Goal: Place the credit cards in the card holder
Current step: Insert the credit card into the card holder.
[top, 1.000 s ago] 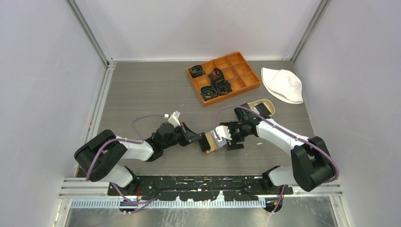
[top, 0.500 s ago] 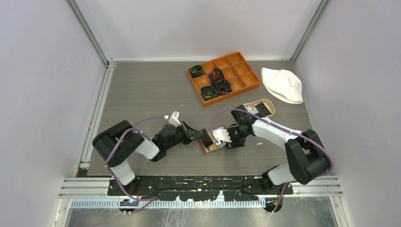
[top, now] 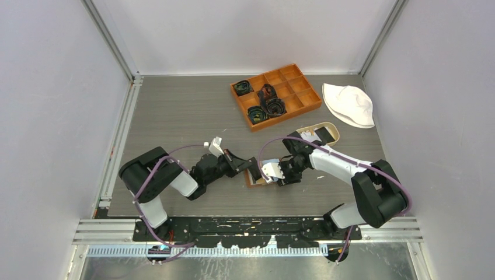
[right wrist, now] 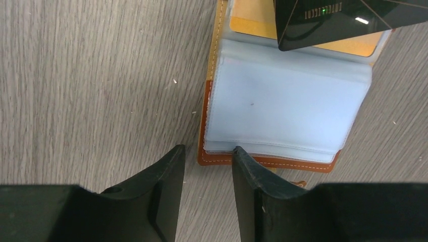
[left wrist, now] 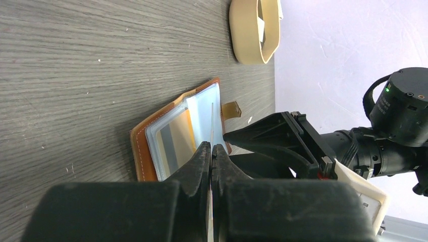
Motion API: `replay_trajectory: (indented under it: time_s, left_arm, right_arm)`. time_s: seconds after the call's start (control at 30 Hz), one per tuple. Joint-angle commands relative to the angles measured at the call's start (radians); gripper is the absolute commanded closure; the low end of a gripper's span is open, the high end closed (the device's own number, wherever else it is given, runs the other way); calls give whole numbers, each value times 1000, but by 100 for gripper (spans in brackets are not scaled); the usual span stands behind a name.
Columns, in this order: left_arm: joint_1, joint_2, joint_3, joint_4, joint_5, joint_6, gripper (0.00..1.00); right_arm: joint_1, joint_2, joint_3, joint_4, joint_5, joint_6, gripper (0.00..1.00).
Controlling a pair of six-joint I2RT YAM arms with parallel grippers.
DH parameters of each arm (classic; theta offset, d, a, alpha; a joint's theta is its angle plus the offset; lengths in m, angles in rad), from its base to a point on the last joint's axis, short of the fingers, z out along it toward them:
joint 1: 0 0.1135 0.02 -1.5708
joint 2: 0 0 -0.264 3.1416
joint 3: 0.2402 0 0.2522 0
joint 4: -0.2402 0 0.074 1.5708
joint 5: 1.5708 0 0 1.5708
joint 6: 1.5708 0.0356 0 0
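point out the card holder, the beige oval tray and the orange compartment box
card holder (right wrist: 282,106), right wrist view, on its pale blue inner sleeve
beige oval tray (left wrist: 239,40), left wrist view, on its side wall
orange compartment box (top: 304,98), top external view, on an empty compartment

Brown card holder (right wrist: 267,162) open flat, orange credit card (right wrist: 252,22) sleeved inside, black credit card (right wrist: 343,25) tilted above it.

Seen from above, my left tool (top: 250,168) and right tool (top: 267,174) cover most of the card holder (top: 251,182). The thin sheet (left wrist: 212,121) pinched in my left tool shows edge-on only, so its face is unreadable.
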Motion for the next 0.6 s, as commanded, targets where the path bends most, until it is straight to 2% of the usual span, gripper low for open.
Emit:
replay_trajectory:
  time_s: [0.0, 0.57]
  left_arm:
    - [-5, 17, 12, 93, -9, 17, 100]
    - [-4, 116, 39, 148, 20, 6, 100]
  right_arm:
    - [9, -5, 38, -16, -28, -1, 56]
    - [13, 2, 45, -23, -23, 9, 57]
